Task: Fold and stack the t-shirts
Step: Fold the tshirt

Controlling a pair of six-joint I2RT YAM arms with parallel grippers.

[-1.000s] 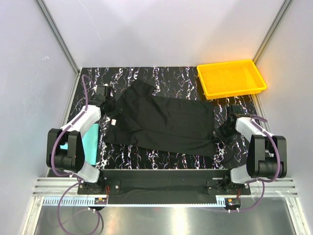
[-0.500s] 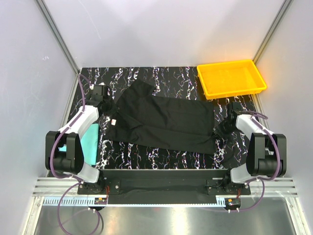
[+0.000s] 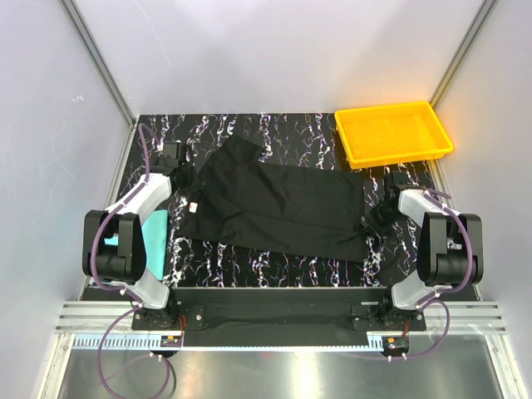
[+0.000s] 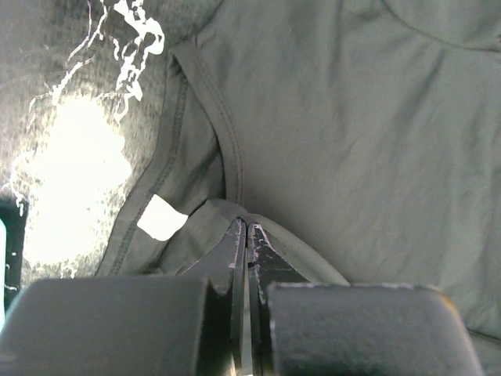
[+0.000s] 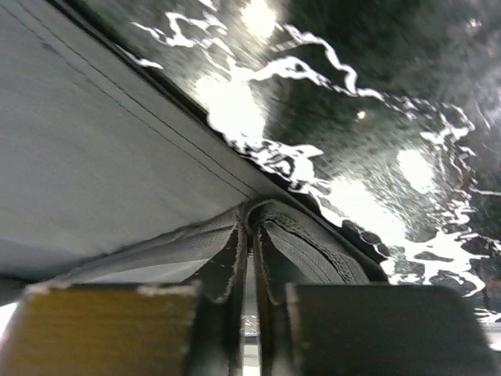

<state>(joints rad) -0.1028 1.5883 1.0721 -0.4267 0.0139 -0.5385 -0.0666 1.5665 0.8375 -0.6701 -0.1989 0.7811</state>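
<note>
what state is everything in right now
black t-shirt, laid out across the table, pinched at both ends
teal t-shirt, lying at the table's left edge, only partly visible
yellow tray, empty
left fingers, shut on the black t-shirt's neck edge
right fingers, shut on its hem fold

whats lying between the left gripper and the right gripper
The black t-shirt, spread out and pinched at either end by the left gripper and right gripper; the top external view shows it.
</note>
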